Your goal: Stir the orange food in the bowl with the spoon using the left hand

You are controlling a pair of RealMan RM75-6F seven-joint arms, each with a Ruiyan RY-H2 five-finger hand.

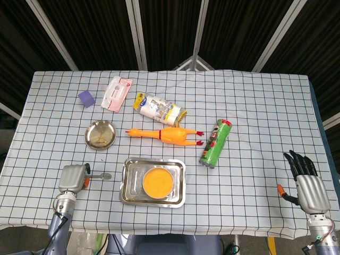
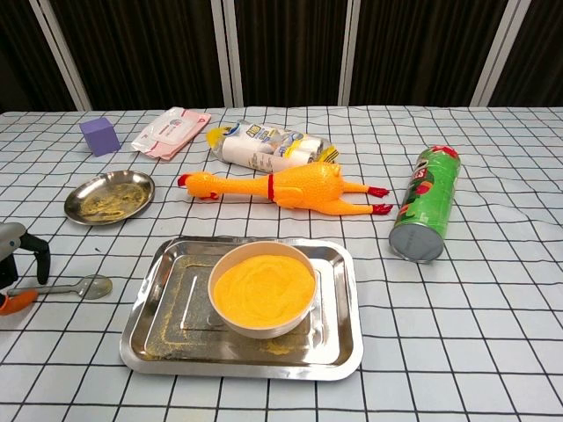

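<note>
A white bowl of orange food [image 1: 158, 182] [image 2: 263, 288] stands in a steel tray [image 1: 129, 191] [image 2: 158, 330] at the table's front middle. Left of the tray a metal spoon [image 1: 102, 176] [image 2: 88, 287] lies flat on the cloth, its bowl toward the tray. My left hand [image 1: 73, 178] [image 2: 19, 268] is at the end of the spoon's handle. A dark finger stands above the handle and the orange-tipped thumb below it, with a gap showing. My right hand [image 1: 306, 183] rests at the front right, fingers spread, holding nothing.
A small steel dish [image 1: 100, 134] [image 2: 110, 195] sits behind the spoon. A rubber chicken [image 1: 164, 134] [image 2: 281, 187], a green can [image 1: 215, 143] [image 2: 425, 215], a plastic pack [image 1: 159, 108], a wipes packet [image 1: 116, 93] and a purple cube [image 1: 86, 98] lie further back.
</note>
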